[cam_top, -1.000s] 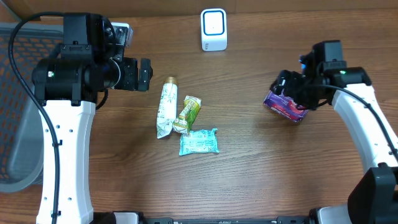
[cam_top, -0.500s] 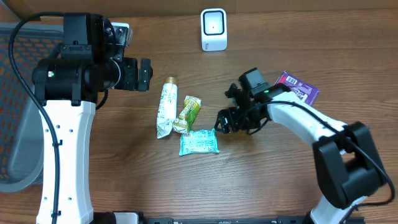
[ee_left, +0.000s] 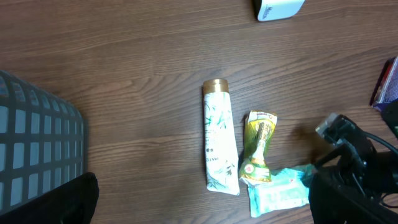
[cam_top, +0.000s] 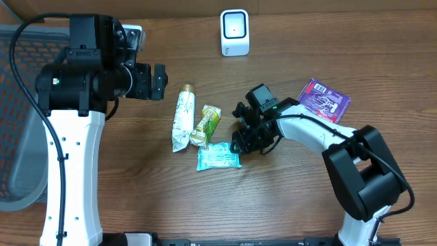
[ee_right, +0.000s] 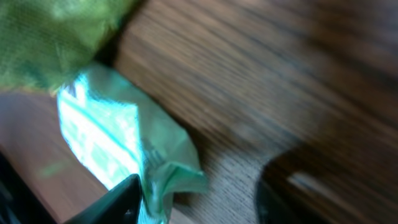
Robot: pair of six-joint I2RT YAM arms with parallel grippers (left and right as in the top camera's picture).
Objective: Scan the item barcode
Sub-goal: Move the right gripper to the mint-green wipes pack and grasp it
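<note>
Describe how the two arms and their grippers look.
Both arms have white links between bulky black joints. The left arm carries a looping black cable and a green light; the right arm a thin black cable. The left gripper and right gripper are black.

Dark brown wood-grain table [cam_top: 287, 205], grey mesh basket [cam_top: 20, 150] at its left edge.

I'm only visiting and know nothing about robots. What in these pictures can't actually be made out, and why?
- Barcodes on the tube, green packet and teal packet: too small in the overhead view.
- Whether the right gripper touches the teal packet: the right wrist view is blurred.
- Scanner and purple packet: cut off by the left wrist view's edges.
- Teal packet's right end: hidden behind the right arm in the left wrist view.
</note>
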